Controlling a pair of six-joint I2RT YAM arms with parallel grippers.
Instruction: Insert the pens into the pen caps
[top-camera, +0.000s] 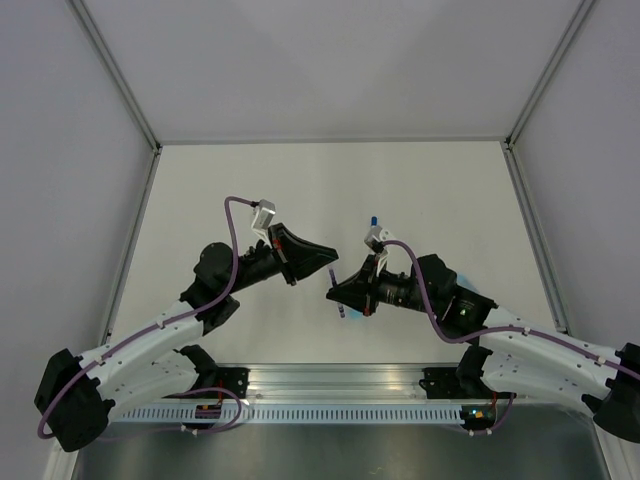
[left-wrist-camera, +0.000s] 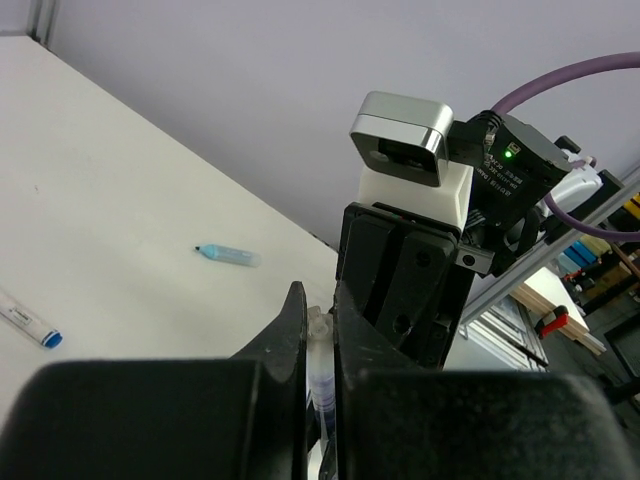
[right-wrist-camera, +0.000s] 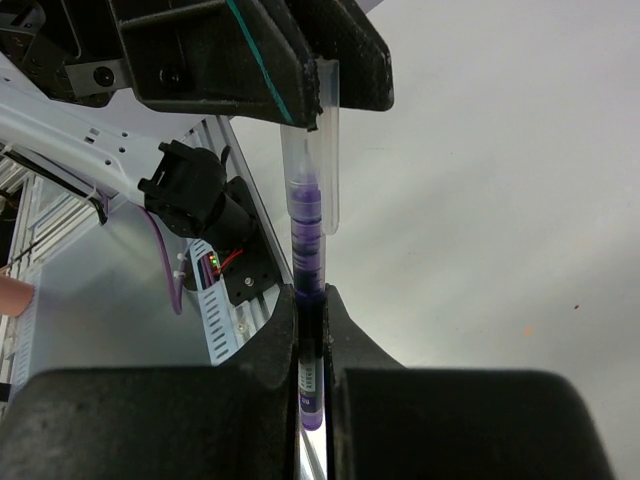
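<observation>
You have two pens and two caps to count: one pair is held in the air and one pair lies on the table (top-camera: 300, 190). At the left, the left gripper (left-wrist-camera: 320, 300) is clamped on the clear cap (right-wrist-camera: 328, 150), with the cap's mouth turned toward the other arm. The front end of the dark pen (right-wrist-camera: 306, 230) sits inside that cap. The right gripper (right-wrist-camera: 308, 300) is pinched tight on the pen's barrel, and the tail end pokes out behind the fingers. Further right, the white pen (left-wrist-camera: 25, 322) with a blue end lies on the table, and beyond it the pale blue cap (left-wrist-camera: 228, 255). These two are well apart and neither is touched. The grippers meet above the middle of the table, nearer the aluminium rail (top-camera: 340, 380) at the front edge than the back wall (top-camera: 330, 70). They are well apart from both side walls (top-camera: 60, 150), so you have white surface around them.
</observation>
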